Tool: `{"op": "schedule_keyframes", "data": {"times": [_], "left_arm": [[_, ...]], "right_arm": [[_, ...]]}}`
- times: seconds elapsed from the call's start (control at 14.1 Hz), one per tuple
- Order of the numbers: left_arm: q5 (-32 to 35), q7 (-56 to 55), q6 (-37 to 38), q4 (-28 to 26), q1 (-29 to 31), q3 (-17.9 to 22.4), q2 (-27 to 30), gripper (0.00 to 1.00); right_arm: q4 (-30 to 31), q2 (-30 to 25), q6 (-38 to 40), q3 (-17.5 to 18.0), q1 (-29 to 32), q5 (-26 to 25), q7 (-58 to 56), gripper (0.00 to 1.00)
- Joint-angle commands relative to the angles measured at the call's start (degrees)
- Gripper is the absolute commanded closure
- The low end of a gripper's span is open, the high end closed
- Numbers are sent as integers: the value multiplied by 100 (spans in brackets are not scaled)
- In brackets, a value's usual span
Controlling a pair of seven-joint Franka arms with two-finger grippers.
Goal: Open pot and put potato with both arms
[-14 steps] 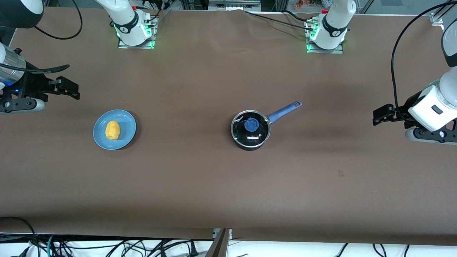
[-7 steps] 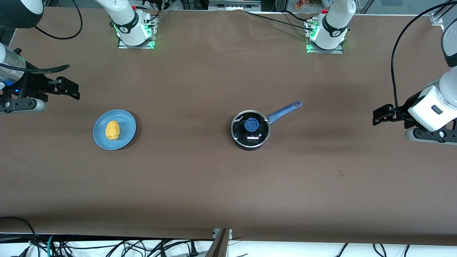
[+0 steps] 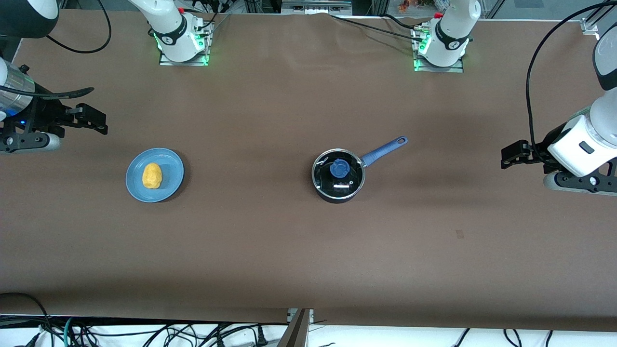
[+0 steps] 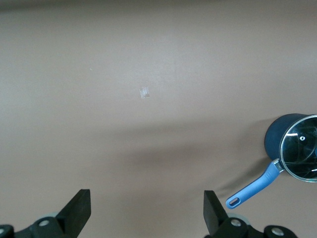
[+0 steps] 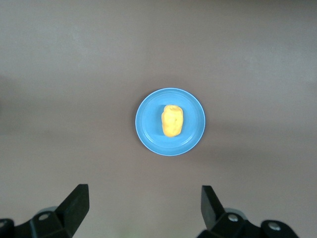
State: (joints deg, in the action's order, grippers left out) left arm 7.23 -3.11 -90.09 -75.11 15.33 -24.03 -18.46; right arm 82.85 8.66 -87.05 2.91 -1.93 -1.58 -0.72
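Nothing started: pot (image 3: 337,176) mid-table, lid (image 3: 337,174) on. Potato (image 3: 152,175) on blue plate (image 3: 171,164), well apart from pot toward right arm's end. Left gripper (image 3: 508,156) and right gripper (image 3: 99,120) both spread, empty, above table ends. Next: left takes lid knob (image 3: 340,168)

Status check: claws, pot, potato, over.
Left claw and right claw open, empty, at table ends. Black saucepan lidded, mid-table. Yellow potato on blue plate. Nothing in the way.
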Motion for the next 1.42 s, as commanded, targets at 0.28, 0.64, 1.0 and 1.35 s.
{"op": "schedule_keyframes", "data": {"times": [0.28,0.64,1.0,1.35], "left_arm": [[104,-277,26,111,-171,-23,-88,0],[147,-1294,18,111,-731,-23,-193,0],[121,-2964,-412,58,-1374,-23,-430,0],[173,-4099,-1000,-143,-1954,-14,-711,0]], "right_arm": [[-58,22,4,34,62,52,-33,0],[-58,22,12,34,53,43,-33,0],[-50,153,12,34,53,43,-33,0],[-23,399,-5,34,62,-27,-15,0]]}}
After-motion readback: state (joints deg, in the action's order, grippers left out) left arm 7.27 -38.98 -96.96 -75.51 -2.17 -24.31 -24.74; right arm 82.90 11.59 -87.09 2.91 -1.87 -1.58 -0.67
